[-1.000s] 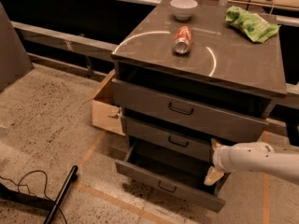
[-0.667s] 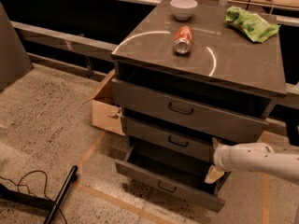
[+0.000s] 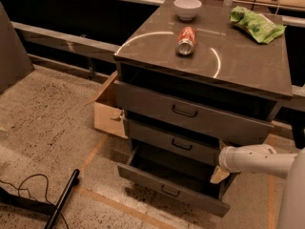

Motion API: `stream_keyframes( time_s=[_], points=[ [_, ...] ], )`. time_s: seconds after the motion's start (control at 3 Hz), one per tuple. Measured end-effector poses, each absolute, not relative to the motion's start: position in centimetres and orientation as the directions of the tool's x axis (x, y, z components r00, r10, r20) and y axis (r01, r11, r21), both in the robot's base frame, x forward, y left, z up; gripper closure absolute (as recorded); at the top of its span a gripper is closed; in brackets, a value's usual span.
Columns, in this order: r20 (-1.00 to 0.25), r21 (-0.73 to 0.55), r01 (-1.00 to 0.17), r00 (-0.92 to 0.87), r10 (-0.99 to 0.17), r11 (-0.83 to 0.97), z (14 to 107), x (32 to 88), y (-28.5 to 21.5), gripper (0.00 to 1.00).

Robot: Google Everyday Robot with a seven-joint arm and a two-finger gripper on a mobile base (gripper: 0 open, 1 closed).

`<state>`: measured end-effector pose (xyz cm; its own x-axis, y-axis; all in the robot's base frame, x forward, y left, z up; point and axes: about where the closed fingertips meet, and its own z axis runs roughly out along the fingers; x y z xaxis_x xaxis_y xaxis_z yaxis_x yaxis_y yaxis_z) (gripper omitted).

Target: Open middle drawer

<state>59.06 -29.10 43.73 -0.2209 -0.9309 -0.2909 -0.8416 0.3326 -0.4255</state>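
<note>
Hardly any change can be made out over the last second. The white arm [image 3: 259, 160] is found in the same reach from the right edge of the view, and the gripper [image 3: 220, 170] is held as before at the right end of the middle drawer [image 3: 157, 138], low against the corner of its front panel and just above the lowest drawer [image 3: 167, 187]. The gripper is released at that corner.

The middle drawer itself is seen second of three in the grey cabinet [image 3: 248, 70]. Its narrow front is set back under the top drawer [image 3: 152, 101], and its small dark handle [image 3: 181, 145] is left untouched near the centre, well apart from the gripper. No outward travel of this front has been recorded across the moments. The lowest drawer, by contrast, is stood well out, so that its interior is exposed.

From this it is judged that the task is not yet advanced: contact is being sought at the drawer's right edge, not at the handle, and a pull has not yet been delivered.

On the cabinet top a white bowl [image 3: 187, 7], a soda can [image 3: 186, 40] laid on its side and a green snack bag [image 3: 257, 25] are left undisturbed.
</note>
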Motion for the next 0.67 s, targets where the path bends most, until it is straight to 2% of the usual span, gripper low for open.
stream_keyframes(
  time_s=[0.33,0.67],
  points=[
    [-0.284,-0.423,-0.839,-0.235,-0.930,0.341,42.89,59.60,-29.19,0.03],
    [-0.277,-0.411,-0.843,-0.247,-0.928,0.347,42.07,59.47,-28.99,0.21]
  ],
)
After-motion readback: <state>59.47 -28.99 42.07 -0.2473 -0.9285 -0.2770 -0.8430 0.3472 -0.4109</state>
